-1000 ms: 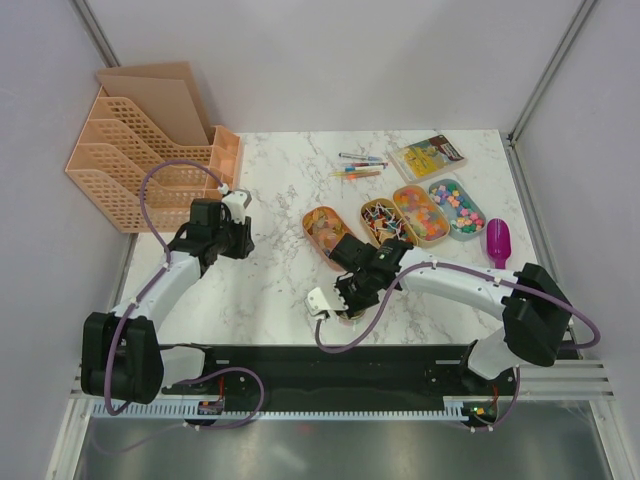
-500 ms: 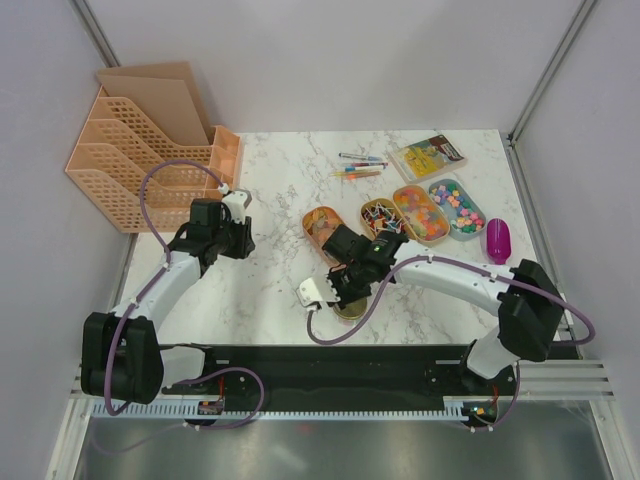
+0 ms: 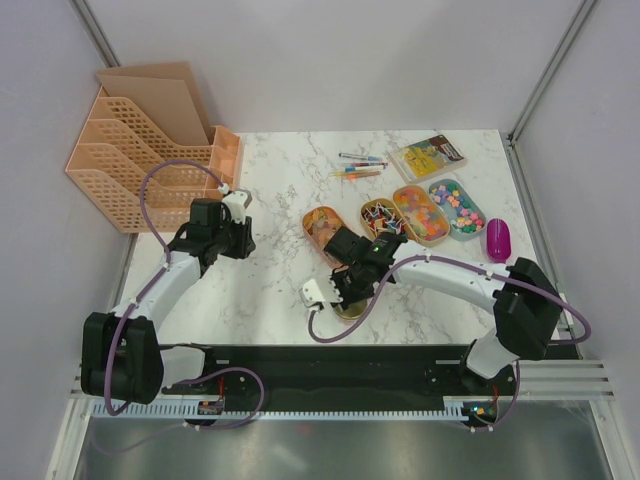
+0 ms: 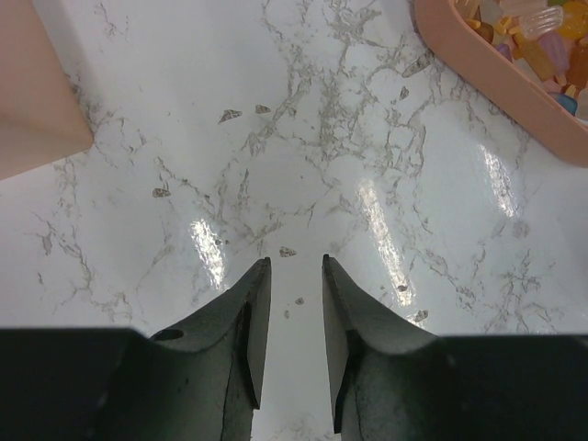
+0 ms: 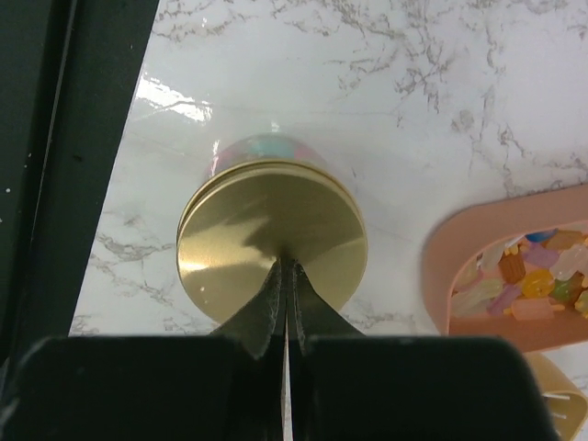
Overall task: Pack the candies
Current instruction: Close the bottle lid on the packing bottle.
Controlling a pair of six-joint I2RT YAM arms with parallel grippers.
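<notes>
A jar with a round gold lid [image 5: 272, 241] stands on the marble, and pastel candies [image 5: 262, 147] show through its glass. My right gripper [image 5: 287, 263] is shut, its tips resting on the middle of that lid; in the top view the gripper [image 3: 347, 293] covers most of the jar [image 3: 352, 310]. Beyond it lie four oval trays of candies: yellow-orange gummies [image 3: 322, 226], wrapped ones [image 3: 384, 220], orange bits [image 3: 420, 213] and pastel pieces [image 3: 457, 207]. My left gripper [image 4: 296, 262] hangs open over bare marble with nothing between its fingers.
A peach file organiser [image 3: 150, 160] fills the back left corner. Coloured pens [image 3: 358, 166] and a yellow box [image 3: 427, 156] lie at the back. A purple scoop [image 3: 497, 240] rests at the right of the trays. The black base rail [image 5: 73, 138] runs close beside the jar.
My right gripper has shifted slightly left and away from the near edge, staying shut over the jar's lid. The left arm has not moved.
</notes>
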